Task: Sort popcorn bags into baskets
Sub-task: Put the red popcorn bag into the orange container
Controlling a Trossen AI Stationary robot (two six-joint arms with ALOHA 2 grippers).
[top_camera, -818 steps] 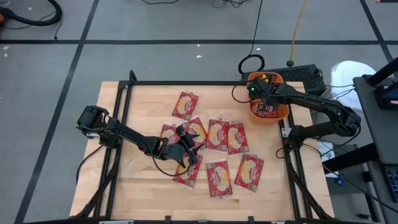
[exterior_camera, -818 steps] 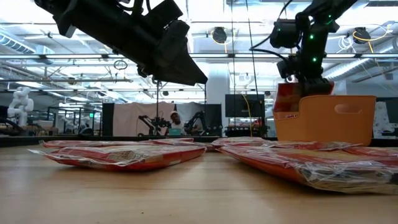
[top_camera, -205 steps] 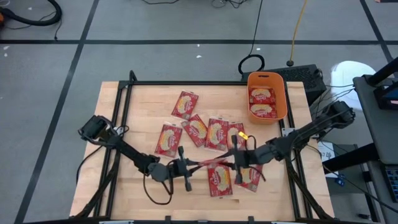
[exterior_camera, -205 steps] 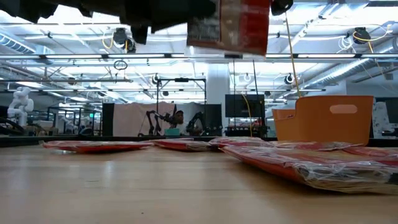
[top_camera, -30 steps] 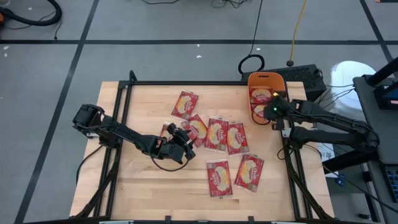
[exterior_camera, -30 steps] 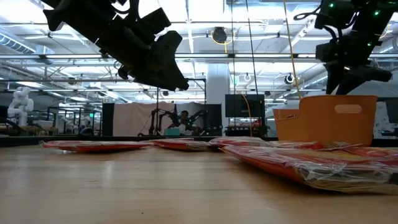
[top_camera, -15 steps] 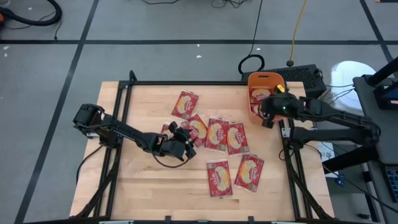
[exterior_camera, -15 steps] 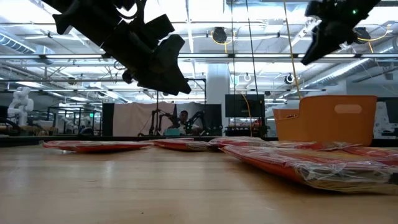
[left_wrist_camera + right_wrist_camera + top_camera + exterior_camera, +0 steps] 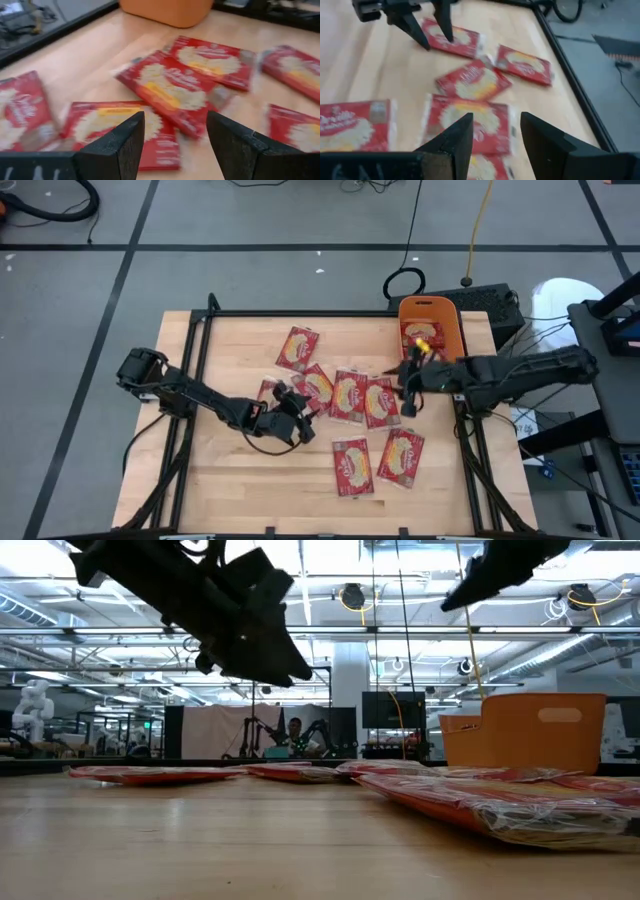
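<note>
High view shows you the wooden bench (image 9: 230, 480) on grey floor (image 9: 90, 290); popcorn bags (image 9: 350, 397) lie mid-bench, orange bin (image 9: 452, 340) at its far right corner. Left end effector (image 9: 297, 412) and right end effector (image 9: 404, 393) hover open, empty.

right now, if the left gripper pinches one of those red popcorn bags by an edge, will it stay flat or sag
The popcorn bags lie thin and flat on the table, so one probably droops somewhat when lifted by an edge. Their wrap looks glossy in the low view, so it may slip. They overlap, so a neighbour might shift.
</note>
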